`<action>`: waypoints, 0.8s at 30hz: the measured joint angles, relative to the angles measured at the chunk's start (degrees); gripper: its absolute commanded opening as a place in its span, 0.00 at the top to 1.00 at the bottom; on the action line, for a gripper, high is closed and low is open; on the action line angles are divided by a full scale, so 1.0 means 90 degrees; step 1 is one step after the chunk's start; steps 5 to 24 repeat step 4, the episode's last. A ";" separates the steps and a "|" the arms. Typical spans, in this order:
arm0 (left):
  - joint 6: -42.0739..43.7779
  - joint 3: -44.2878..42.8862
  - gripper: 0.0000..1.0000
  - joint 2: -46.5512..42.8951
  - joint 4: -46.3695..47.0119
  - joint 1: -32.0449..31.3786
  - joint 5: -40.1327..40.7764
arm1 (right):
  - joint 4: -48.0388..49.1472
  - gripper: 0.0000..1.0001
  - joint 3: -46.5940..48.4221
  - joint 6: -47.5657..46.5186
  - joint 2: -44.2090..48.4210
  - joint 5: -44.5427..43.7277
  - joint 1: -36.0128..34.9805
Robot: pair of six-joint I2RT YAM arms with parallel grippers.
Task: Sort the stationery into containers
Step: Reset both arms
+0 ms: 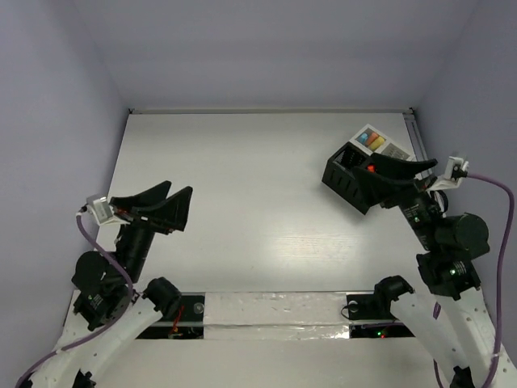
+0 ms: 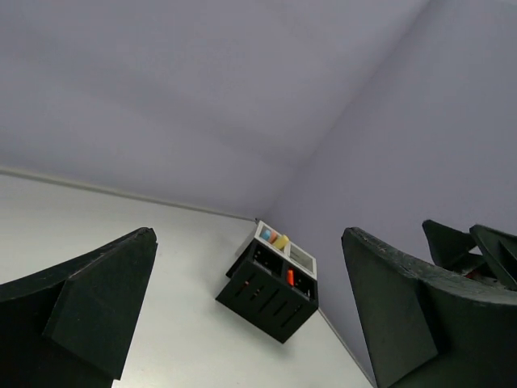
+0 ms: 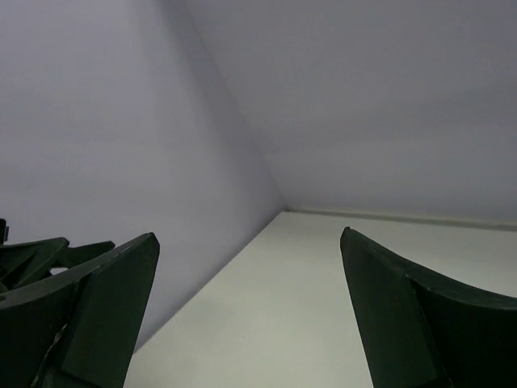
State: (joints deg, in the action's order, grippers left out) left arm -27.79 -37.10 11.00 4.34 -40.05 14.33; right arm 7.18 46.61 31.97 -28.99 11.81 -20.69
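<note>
The black box point(image 1: 343, 184) sits at the far right of the table point(image 1: 242, 162), turned at an angle, with the white tray point(image 1: 386, 139) joined to its far side, close to the right wall. The left wrist view shows an orange marker point(image 2: 290, 277) standing in one of the box's compartments, and small blue point(image 2: 265, 234) and yellow point(image 2: 280, 240) pieces lying together in one tray cell. What lies in the other cell is too small to tell. No stationery shows loose on the table. The left gripper point(image 1: 179, 187) hangs over the left side of the table, well apart from the box, its fingers spread wide with nothing between them. From above, the right gripper point(image 1: 373, 184) overlaps the near right part of the box. Its own camera looks past its spread fingers point(image 3: 97, 299) at the wall and bare table, so the claw is open and empty. Whether it touches the box cannot be told.
</note>
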 measured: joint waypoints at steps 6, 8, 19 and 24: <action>0.0187 -0.0211 0.01 0.0000 -0.0197 0.0000 0.0114 | -0.0306 0.00 -0.0024 -0.0134 0.0107 -0.0393 0.0000; 0.0187 -0.0211 0.01 0.0000 -0.0197 0.0000 0.0114 | -0.0306 0.00 -0.0024 -0.0134 0.0107 -0.0393 0.0000; 0.0187 -0.0211 0.01 0.0000 -0.0197 0.0000 0.0114 | -0.0306 0.00 -0.0024 -0.0134 0.0107 -0.0393 0.0000; 0.0187 -0.0211 0.01 0.0000 -0.0197 0.0000 0.0114 | -0.0306 0.00 -0.0024 -0.0134 0.0107 -0.0393 0.0000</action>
